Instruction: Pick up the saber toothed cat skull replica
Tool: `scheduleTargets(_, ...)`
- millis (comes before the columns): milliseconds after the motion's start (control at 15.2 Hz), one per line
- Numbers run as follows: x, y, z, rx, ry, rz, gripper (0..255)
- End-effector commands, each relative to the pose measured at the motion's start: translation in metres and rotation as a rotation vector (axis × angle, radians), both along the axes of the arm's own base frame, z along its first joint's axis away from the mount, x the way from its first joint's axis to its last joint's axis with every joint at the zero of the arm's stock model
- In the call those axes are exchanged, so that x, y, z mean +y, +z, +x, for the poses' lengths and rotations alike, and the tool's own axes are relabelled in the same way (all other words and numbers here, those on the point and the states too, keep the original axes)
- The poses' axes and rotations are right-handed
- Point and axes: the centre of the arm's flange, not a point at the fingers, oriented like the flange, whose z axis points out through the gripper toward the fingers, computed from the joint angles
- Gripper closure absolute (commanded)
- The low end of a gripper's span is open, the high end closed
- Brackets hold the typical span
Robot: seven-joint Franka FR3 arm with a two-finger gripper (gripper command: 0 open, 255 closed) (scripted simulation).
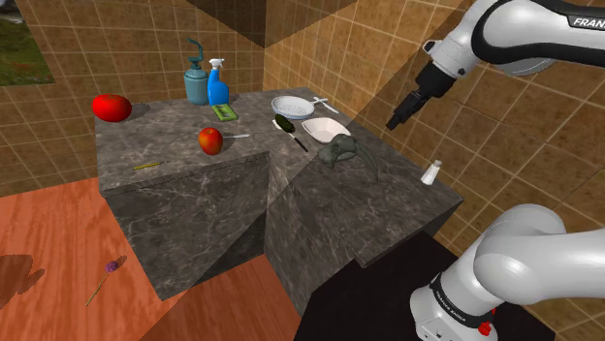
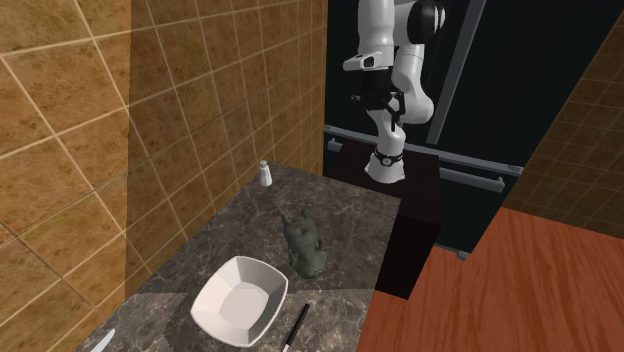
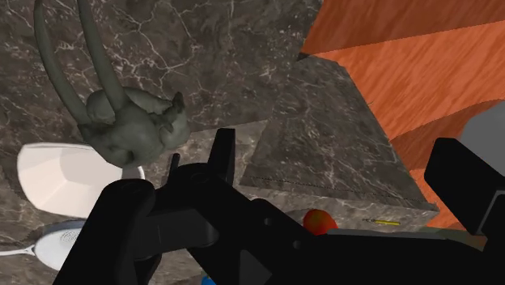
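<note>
The saber toothed cat skull (image 1: pixel 336 149) is a grey-green piece with two long curved fangs. It lies on the dark marble counter (image 1: pixel 204 208), right beside a white square bowl (image 1: pixel 324 128). The second exterior view shows the skull (image 2: pixel 305 245) mid-counter, between that bowl (image 2: pixel 240 298) and a small shaker (image 2: pixel 265 173). My black gripper (image 1: pixel 396 120) hangs in the air well above the counter, off to the shoulder view's right of the skull and touching nothing. In the second exterior view the gripper (image 2: pixel 378 100) is high above the counter's far end. In the wrist view the skull (image 3: pixel 133 125) shows large at the upper left.
On the counter stand a white shaker (image 1: pixel 430 172), a round white bowl (image 1: pixel 291 106), a dark knife (image 1: pixel 296 139), a red apple (image 1: pixel 210 140), a blue spray bottle (image 1: pixel 217 82), a teal dispenser (image 1: pixel 197 76) and a red round thing (image 1: pixel 111 107). Tiled walls close in behind.
</note>
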Motion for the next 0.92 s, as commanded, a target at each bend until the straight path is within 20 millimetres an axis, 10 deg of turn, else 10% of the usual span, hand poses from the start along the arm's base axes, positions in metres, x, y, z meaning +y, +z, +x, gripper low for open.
scheduleTargets(0, -0.016, -0.020, 0.003, -0.025, 0.033, 0.005, 0)
scheduleTargets(858, -0.127, -0.155, 0.057, -0.169, 0.232, 0.044, 0)
